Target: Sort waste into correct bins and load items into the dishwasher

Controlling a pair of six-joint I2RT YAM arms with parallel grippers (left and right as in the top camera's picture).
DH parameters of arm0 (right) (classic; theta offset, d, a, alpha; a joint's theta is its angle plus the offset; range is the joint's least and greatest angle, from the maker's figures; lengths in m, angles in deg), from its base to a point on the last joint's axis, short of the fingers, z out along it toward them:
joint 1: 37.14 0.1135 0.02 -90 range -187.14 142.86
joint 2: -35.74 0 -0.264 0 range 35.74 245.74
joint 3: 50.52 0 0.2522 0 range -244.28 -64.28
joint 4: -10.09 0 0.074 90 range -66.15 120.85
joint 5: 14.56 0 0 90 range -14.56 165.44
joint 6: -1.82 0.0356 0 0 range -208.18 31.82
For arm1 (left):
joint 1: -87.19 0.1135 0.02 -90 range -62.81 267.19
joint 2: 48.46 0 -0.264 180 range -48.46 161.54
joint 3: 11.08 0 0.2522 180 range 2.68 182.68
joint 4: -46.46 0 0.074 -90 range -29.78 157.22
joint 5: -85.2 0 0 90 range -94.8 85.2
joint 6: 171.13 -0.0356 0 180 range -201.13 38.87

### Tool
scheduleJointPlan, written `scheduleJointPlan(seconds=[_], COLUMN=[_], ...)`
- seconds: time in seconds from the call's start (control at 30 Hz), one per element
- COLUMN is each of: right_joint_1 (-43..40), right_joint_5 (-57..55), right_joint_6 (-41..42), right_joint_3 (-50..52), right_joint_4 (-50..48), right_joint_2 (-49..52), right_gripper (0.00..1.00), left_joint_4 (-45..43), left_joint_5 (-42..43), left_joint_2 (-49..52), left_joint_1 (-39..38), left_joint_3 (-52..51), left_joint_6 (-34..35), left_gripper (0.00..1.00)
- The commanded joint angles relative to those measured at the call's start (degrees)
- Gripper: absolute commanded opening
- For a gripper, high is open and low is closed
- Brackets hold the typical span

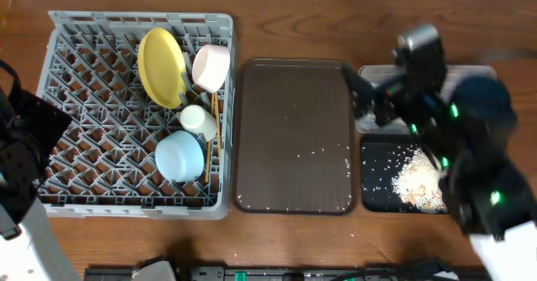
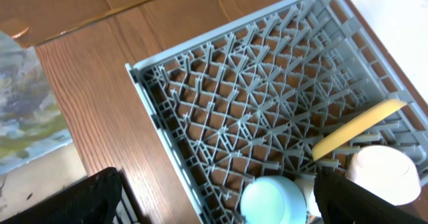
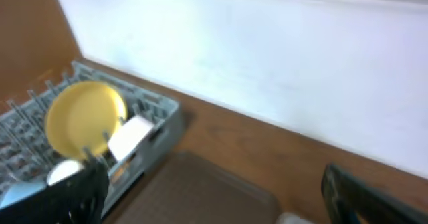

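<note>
The grey dish rack (image 1: 92, 105) stands at the left. In it a yellow plate (image 1: 159, 67) stands on edge, with a white cup (image 1: 211, 65), a second white cup (image 1: 199, 120), a light blue bowl (image 1: 179, 155) and two wooden chopsticks (image 1: 216, 130). Rice crumbs (image 1: 419, 180) lie in the black tray (image 1: 377, 193). The clear tub (image 1: 373, 73) is mostly hidden by my right arm. My right gripper (image 1: 365, 92) is open and empty above the tub's left end. My left gripper (image 2: 224, 197) is open and empty over the rack's left edge. The wrapper and napkin are hidden.
A brown serving tray (image 1: 294, 138) lies between the rack and the bins, with a few crumbs (image 1: 323, 153) on it. A white wall (image 3: 267, 57) stands behind the table. The rack (image 2: 267, 97), plate (image 2: 358, 127) and bowl (image 2: 271, 200) show in the left wrist view.
</note>
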Motion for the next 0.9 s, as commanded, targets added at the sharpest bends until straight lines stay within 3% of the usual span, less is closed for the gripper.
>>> scheduleJointPlan(seconds=[0.0,0.1,0.37,0.87], right_joint_1=[-0.7,-2.4,-10.5,-12.9], right_joint_5=[-0.4,-0.1,3.0,-4.6], right_joint_6=[-2.6,-2.4,-2.3,4.9], right_joint_3=[14.3,27.8,46.1,62.4], right_joint_4=[-8.8,-18.1,-24.3,-31.1], right_joint_2=[-10.2,-22.5,-43.0,-54.3], right_gripper=[0.99,0.99,0.99,0.99], left_joint_4=[2.9,2.9,2.9,2.9], left_joint_5=[-0.2,-0.2,-0.2,-0.2], left_joint_2=[0.0,0.0,0.0,0.0], left_joint_1=[0.3,0.3,0.3,0.3], left_joint_3=[0.5,0.5,0.5,0.5], left_joint_6=[0.7,0.7,0.7,0.7], left_gripper=[0.93,0.93,0.93,0.93])
